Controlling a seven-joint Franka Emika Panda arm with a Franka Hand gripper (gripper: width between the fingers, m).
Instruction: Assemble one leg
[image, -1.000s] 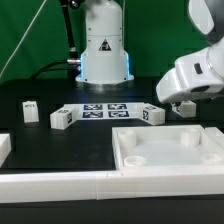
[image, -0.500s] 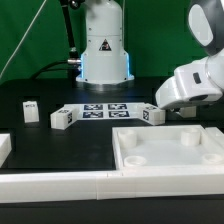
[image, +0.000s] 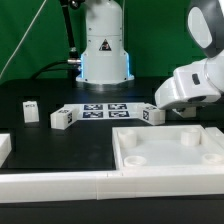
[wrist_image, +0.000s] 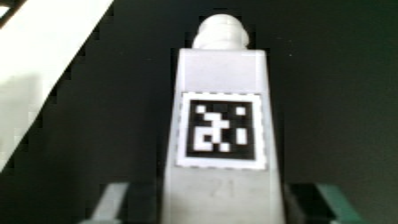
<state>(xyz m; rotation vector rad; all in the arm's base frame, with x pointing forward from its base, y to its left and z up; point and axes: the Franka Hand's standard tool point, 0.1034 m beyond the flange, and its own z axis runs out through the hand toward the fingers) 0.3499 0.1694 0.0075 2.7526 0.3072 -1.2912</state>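
the gripper (wrist_image: 217, 192) is straddling the leg (wrist_image: 222, 80), fingers (wrist_image: 116, 198) spread, gaps flanking its edges; the arm (image: 190, 85) is partly hiding both in the exterior view.

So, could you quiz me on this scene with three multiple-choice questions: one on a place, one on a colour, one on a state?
1. Where is the leg in the wrist view?
A between the gripper's fingers
B on the robot's base
C on the marker board

2. What colour is the table?
A green
B black
C white

3. What state are the visible corner holes of the square panel in?
A empty
B each holding a post
C taped over

Answers:
1 A, a finger shows on each side of it.
2 B, its bare surface shows black.
3 A, nothing stands in them.
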